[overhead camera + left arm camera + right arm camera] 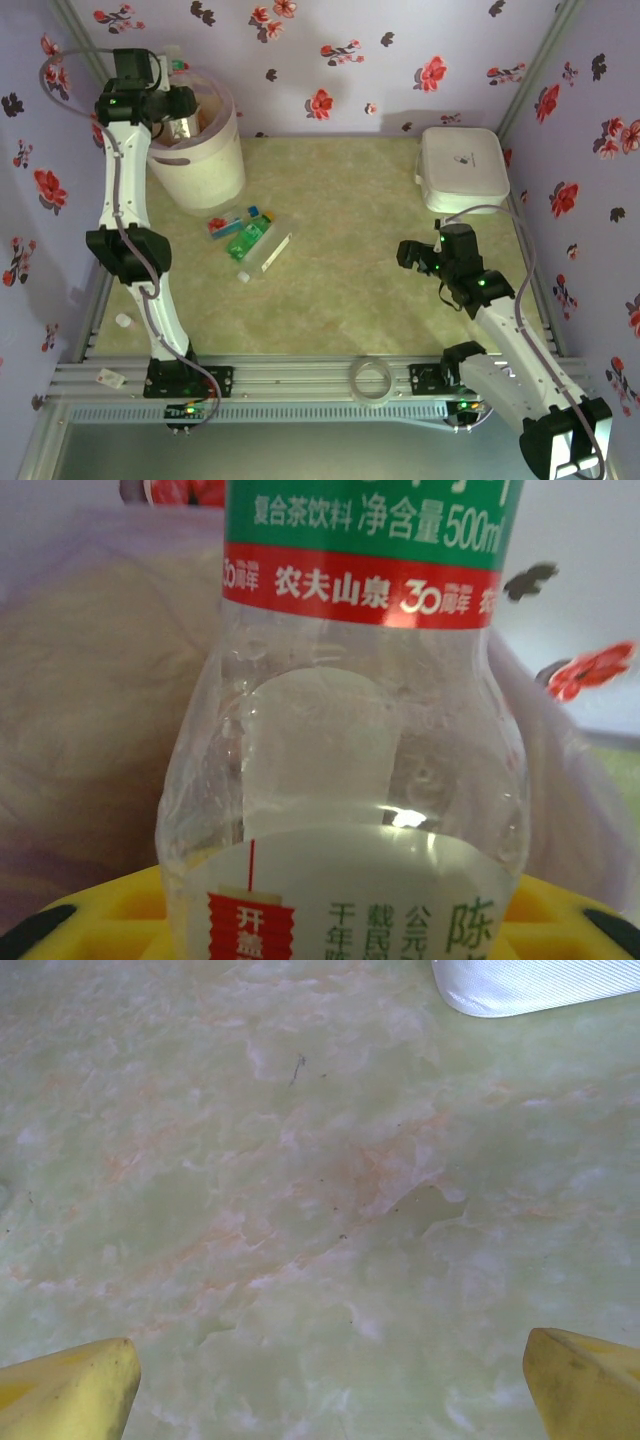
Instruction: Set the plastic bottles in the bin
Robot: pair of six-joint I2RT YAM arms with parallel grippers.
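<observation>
A clear plastic bottle (340, 770) with a green and red label fills the left wrist view, and my left gripper (330, 935) is shut on it between yellow fingers (90, 920). The cream-white bin (90, 730) lies right behind it. In the top view my left gripper (180, 105) hangs over the mouth of the bin (205, 170) at the far left. A small cluster of crushed bottles (245, 238), one green and one with a blue label, lies on the table in front of the bin. My right gripper (412, 252) is open over bare table, its fingers (585, 1385) wide apart.
A flat white lidded box (462, 168) sits at the back right, its corner (530, 985) also in the right wrist view. A loose white cap (243, 276) lies near the bottles. A clear tape roll (370, 380) rests on the front rail.
</observation>
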